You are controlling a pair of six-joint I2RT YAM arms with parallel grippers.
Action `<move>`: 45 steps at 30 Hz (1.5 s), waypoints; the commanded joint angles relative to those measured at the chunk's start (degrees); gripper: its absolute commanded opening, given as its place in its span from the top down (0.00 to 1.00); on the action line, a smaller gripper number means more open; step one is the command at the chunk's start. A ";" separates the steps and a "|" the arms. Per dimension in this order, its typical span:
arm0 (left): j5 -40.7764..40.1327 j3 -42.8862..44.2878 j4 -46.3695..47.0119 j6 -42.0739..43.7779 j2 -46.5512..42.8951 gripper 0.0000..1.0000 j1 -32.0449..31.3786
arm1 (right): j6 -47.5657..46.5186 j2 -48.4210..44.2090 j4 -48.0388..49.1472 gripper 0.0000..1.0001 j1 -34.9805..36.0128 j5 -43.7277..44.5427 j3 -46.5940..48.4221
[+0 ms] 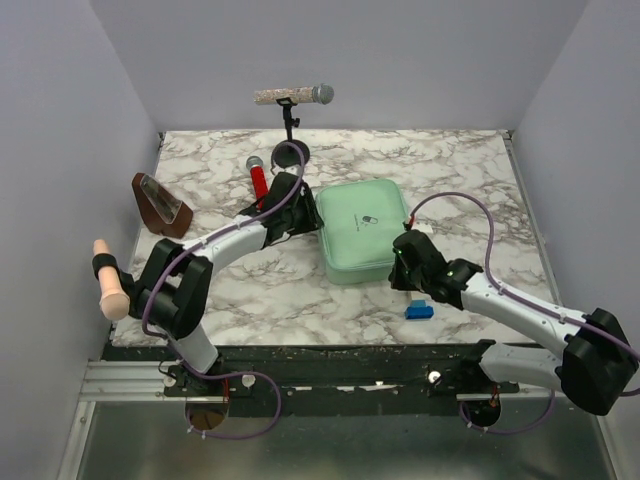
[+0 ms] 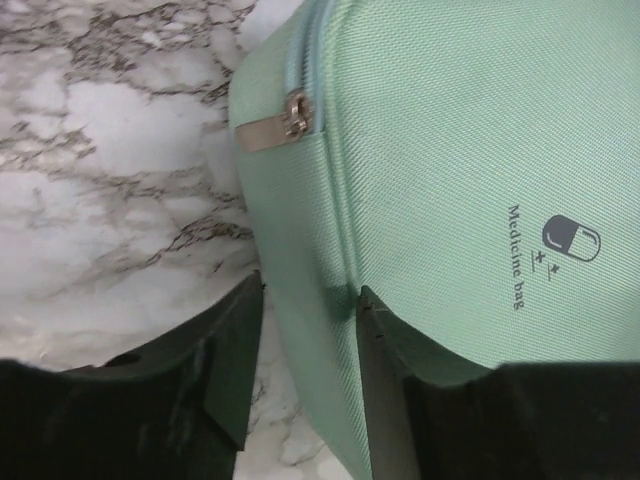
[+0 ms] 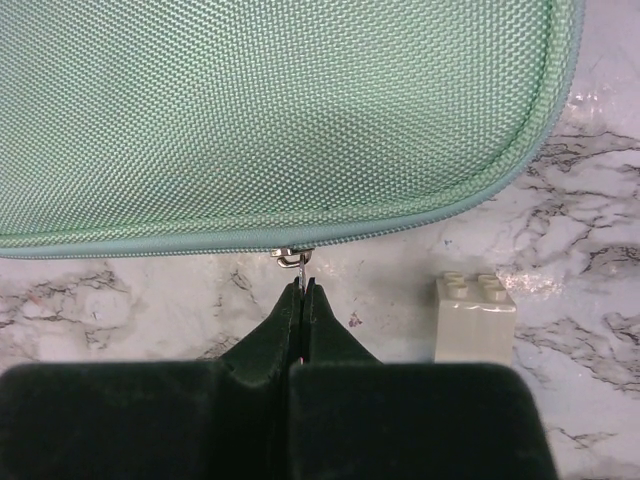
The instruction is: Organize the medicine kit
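Observation:
The medicine kit (image 1: 362, 232) is a mint-green fabric zip case lying shut mid-table, its capsule logo (image 2: 570, 238) facing up. My left gripper (image 1: 308, 215) is at the kit's left edge. Seen from the left wrist, that gripper (image 2: 308, 300) is open and straddles the edge: one finger lies over the lid, the other stands off the side with marble showing between. A metal zipper pull (image 2: 275, 125) lies on the rim just ahead. My right gripper (image 1: 400, 255) is at the kit's near right side. In the right wrist view it (image 3: 302, 285) is shut on a second zipper pull (image 3: 293, 258).
A white toy brick (image 3: 474, 318) stands right of my right gripper, and a blue brick (image 1: 418, 309) lies near the front edge. A red microphone (image 1: 259, 180), a stand-mounted microphone (image 1: 293, 96) and a brown holder (image 1: 160, 205) occupy the back left.

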 commanded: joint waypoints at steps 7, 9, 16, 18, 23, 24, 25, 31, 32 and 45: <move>-5.12 -11.27 -4.85 -4.94 -20.93 0.14 -4.32 | -5.24 2.07 -2.79 0.99 1.65 0.66 2.80; -8.28 -12.51 -4.85 -6.52 -22.69 0.12 -8.89 | -5.42 3.38 -2.79 0.99 2.79 1.45 3.42; -14.89 -7.52 -8.19 -11.36 -15.60 0.03 -19.63 | -5.59 7.34 -2.97 0.99 5.79 2.51 6.23; -14.89 -5.58 -9.51 -11.80 -12.52 0.01 -20.25 | -5.59 7.79 -2.97 0.99 6.23 2.68 6.76; -17.96 -1.80 -14.24 -10.49 -6.28 0.01 -20.78 | -5.68 8.66 -3.23 0.99 6.49 2.86 7.46; -18.58 -1.01 -15.56 -9.53 -5.13 0.01 -20.78 | -5.94 8.84 -3.14 0.99 6.58 2.77 7.64; -19.72 -0.57 -17.32 -8.47 -3.82 0.01 -20.61 | -6.20 9.02 -3.14 0.99 6.84 2.68 7.99; -20.62 -5.73 -15.94 -6.62 -1.61 0.03 -14.38 | -7.52 12.96 -3.67 0.99 9.65 3.65 12.20; -19.56 -7.49 -14.88 -6.53 -1.95 0.04 -12.54 | -7.61 13.76 -3.58 0.99 10.09 3.65 13.17; -18.06 -10.15 -12.76 -3.89 -3.90 0.07 0.14 | -8.14 17.11 -6.39 0.99 11.94 7.51 17.58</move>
